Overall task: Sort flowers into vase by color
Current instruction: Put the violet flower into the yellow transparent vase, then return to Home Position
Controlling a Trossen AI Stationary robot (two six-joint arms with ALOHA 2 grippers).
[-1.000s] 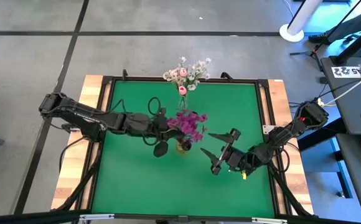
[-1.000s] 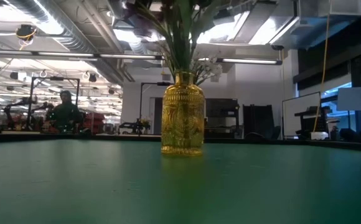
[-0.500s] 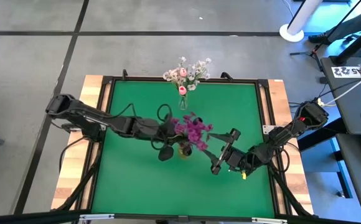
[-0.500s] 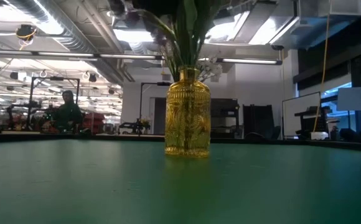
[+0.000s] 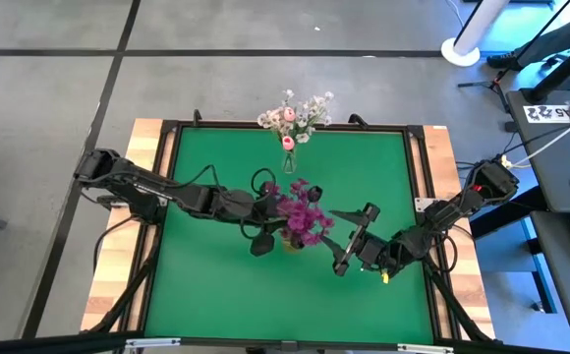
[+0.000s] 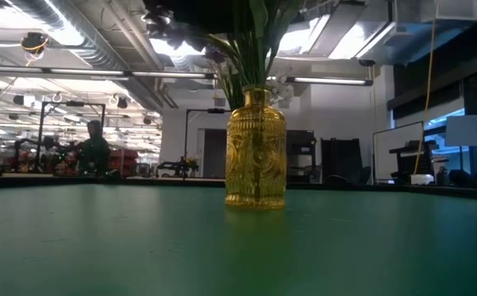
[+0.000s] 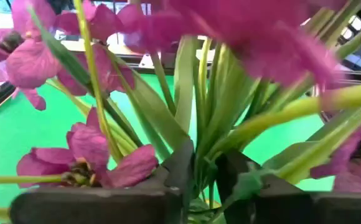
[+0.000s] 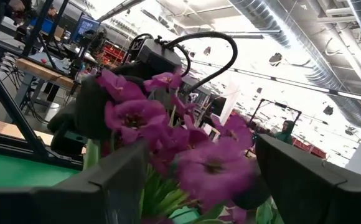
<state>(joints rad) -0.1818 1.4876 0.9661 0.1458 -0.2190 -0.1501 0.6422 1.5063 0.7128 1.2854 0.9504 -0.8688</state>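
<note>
The purple-magenta flowers (image 5: 303, 212) stand bunched with their green stems in a ribbed yellow glass vase (image 6: 256, 160), which rests on the green table near its middle (image 5: 292, 239). My left gripper (image 5: 268, 212) reaches in from the table's left and is slightly open around the bunch's stems just above the vase. My right gripper (image 5: 341, 241) waits open just right of the bunch, and in the right wrist view the purple blossoms (image 8: 196, 155) show between its wide-spread fingers. White and pink flowers (image 5: 295, 116) stand in a clear vase (image 5: 288, 162) at the far edge. My left gripper (image 7: 204, 169) has several green stems and leaves (image 7: 200, 146) of the purple bunch between its two fingers (image 7: 179, 171). It comes roughly level from the table's left, across the stems. The stems stay upright, with their lower ends in the yellow vase on the table.
The green mat (image 5: 206, 285) is framed by a dark rail and wooden table edges (image 5: 138, 147). Open mat lies on the near side and to the left and right of the yellow vase. A person (image 6: 93, 148) is in the room far behind the table.
My left gripper has moved toward the table's right and slightly nearer, carrying the purple bunch with it. The yellow vase has slid along the table the same way, staying upright. My right gripper has stayed open.
</note>
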